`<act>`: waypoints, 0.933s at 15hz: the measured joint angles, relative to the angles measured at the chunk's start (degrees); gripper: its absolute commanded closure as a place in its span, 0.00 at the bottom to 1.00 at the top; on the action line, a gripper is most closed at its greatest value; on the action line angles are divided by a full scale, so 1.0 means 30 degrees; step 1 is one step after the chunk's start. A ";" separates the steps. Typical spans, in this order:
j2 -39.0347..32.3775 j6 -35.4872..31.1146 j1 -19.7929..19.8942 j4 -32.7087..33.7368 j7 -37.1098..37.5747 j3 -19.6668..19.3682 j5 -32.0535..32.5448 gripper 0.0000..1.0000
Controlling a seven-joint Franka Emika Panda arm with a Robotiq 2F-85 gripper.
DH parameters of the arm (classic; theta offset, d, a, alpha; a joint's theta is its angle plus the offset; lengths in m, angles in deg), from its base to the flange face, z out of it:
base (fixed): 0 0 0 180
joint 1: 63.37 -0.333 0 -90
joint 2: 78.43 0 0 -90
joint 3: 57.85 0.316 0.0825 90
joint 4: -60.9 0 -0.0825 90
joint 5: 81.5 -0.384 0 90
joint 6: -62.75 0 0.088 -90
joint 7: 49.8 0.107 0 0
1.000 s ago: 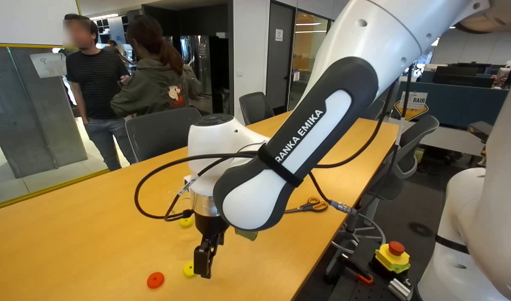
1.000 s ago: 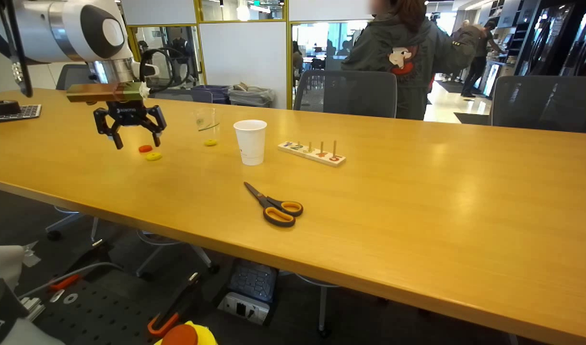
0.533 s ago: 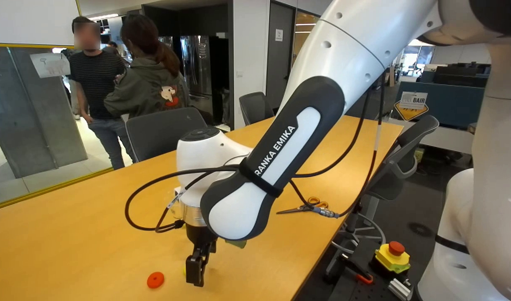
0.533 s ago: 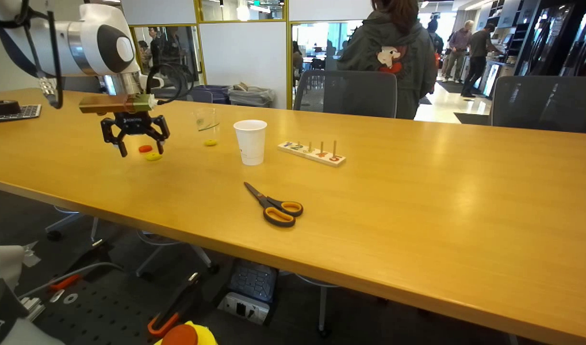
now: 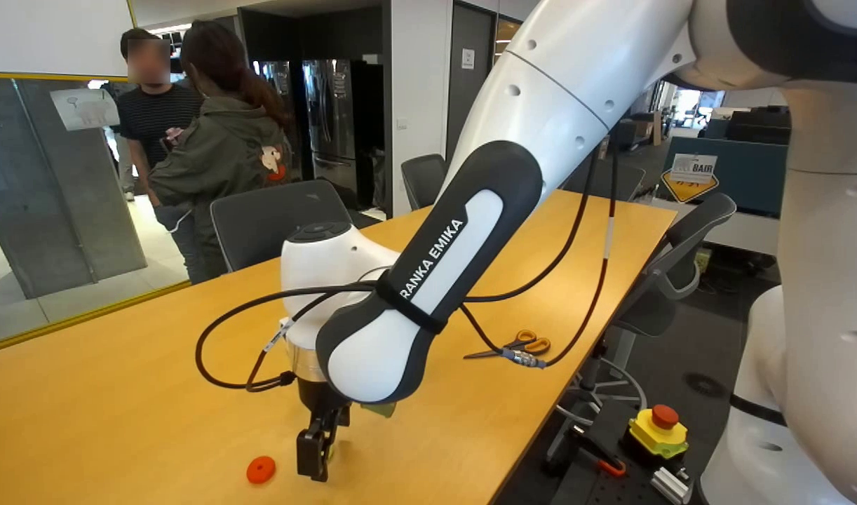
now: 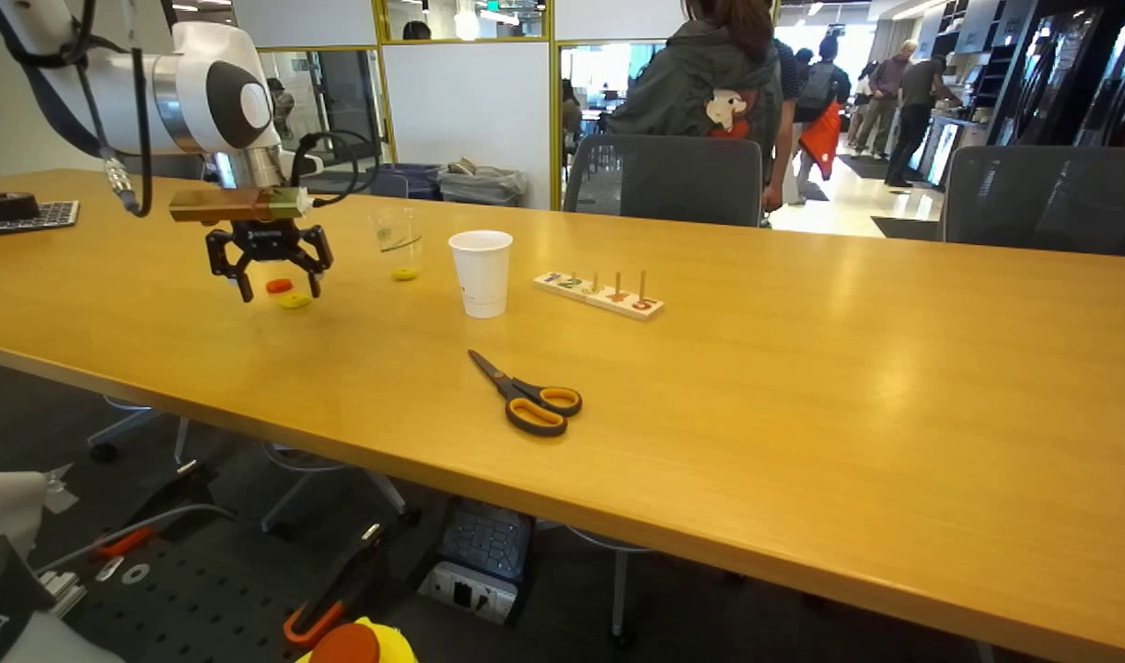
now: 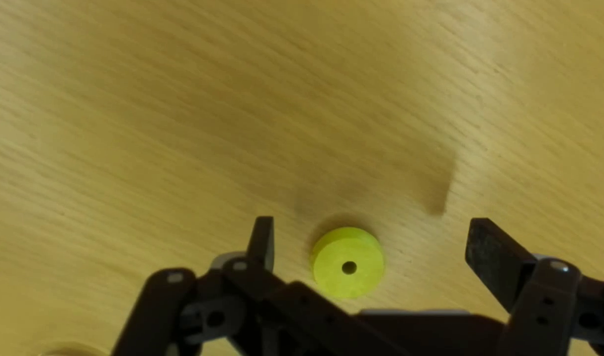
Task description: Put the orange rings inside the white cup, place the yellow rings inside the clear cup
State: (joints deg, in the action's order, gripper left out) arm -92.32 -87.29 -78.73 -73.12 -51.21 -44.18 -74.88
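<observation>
Yellow ring (image 7: pixel 349 282), smooth pierced disc, grained wooden tabletop (image 7: pixel 149 148), end effector (image 7: pixel 372 220) spread wide, seemingly just above

In an exterior view, the tool (image 6: pixel 281 295) hangs, jaws apart, near an orange ring (image 6: pixel 279 285) and a yellow ring (image 6: pixel 294 300) on the counter (image 6: pixel 802 387). The white paper cup (image 6: pixel 482 276) stands between the clear cup (image 6: pixel 397 228) and a numbered pegboard (image 6: pixel 599 296); scissors (image 6: pixel 517 390) lie in front.

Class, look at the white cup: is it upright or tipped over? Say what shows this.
Upright: in an exterior view the white cup stands on its narrower end on the table, with its wider mouth facing up.
</observation>
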 measured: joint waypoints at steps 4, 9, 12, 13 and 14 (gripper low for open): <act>-0.0406 0.0000 0.0002 0.0410 0.0000 -0.0140 0.0001 0.00; -0.0935 0.0000 0.0002 0.0835 0.0000 -0.0196 0.0003 0.00; -0.1212 0.0000 0.0002 0.1041 0.0001 -0.0241 0.0036 0.00; -0.1285 0.0000 0.0002 0.1093 0.0001 -0.0262 0.0080 0.25; -0.1345 0.0000 0.0002 0.1137 0.0001 -0.0285 0.0140 0.25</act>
State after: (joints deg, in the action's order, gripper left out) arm -96.35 -87.29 -78.72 -69.70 -51.21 -45.04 -74.46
